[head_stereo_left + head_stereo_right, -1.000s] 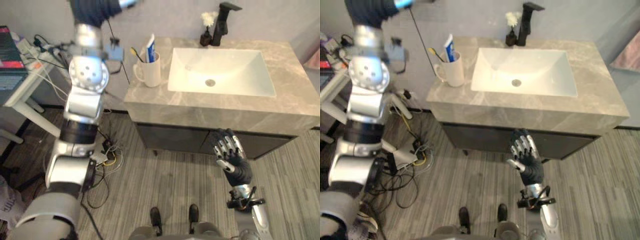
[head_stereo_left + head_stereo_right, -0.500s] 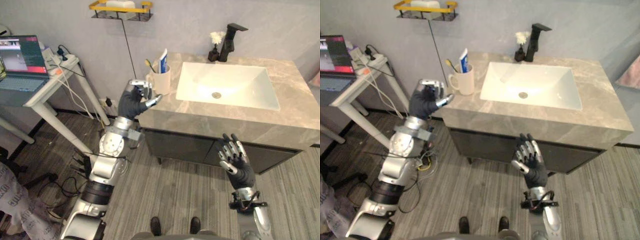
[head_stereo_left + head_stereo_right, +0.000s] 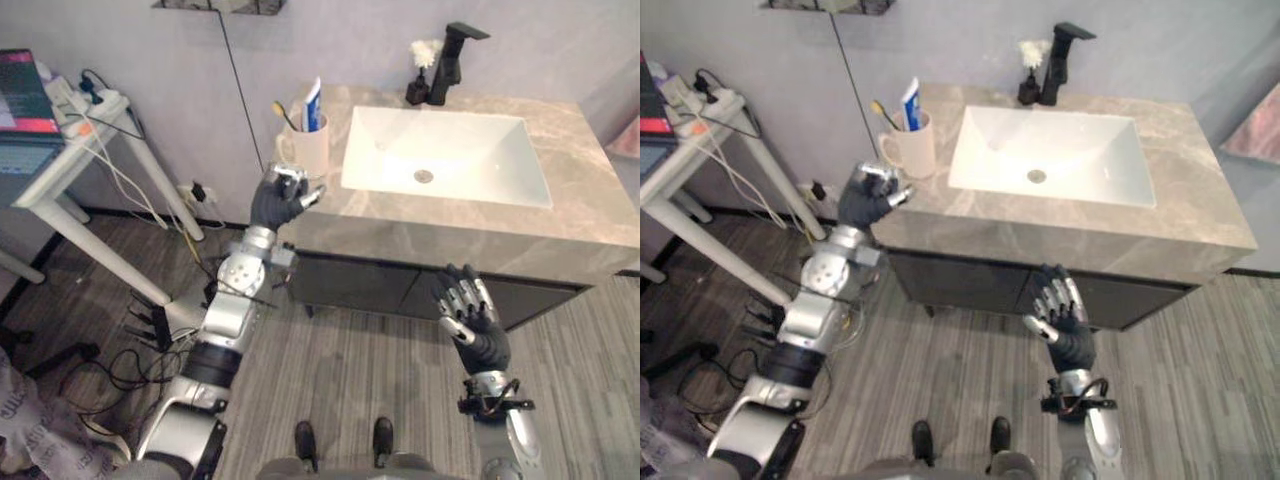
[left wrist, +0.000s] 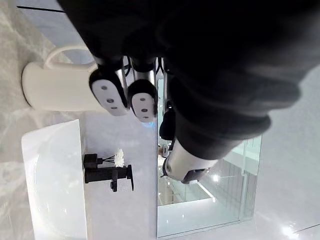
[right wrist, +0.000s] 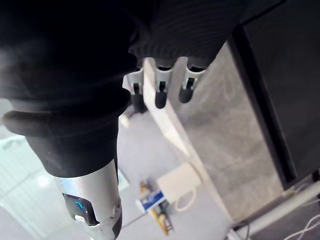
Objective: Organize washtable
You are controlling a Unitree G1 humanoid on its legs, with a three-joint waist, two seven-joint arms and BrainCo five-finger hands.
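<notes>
The washtable (image 3: pixel 575 190) is a marble counter with a white sink (image 3: pixel 480 140) set into it. A white mug (image 3: pixel 303 150) holding a toothbrush and a toothpaste tube stands at its left edge. My left hand (image 3: pixel 281 200) hovers at the counter's front left corner, just in front of the mug, fingers (image 4: pixel 107 92) curled into a fist with nothing in them. My right hand (image 3: pixel 470 320) is low in front of the dark cabinet, fingers (image 5: pixel 160 87) straight and spread, empty.
A black faucet (image 3: pixel 452 55) and a small black vase with a white flower (image 3: pixel 418 80) stand behind the sink. A white side table (image 3: pixel 60 150) with a laptop and cables is at the left. A wall shelf (image 3: pixel 215 5) hangs above the mug.
My left arm has come down from high by the wall to the counter's front left corner, and its fingers have curled shut. The camera has shifted. The right hand has stayed put.
</notes>
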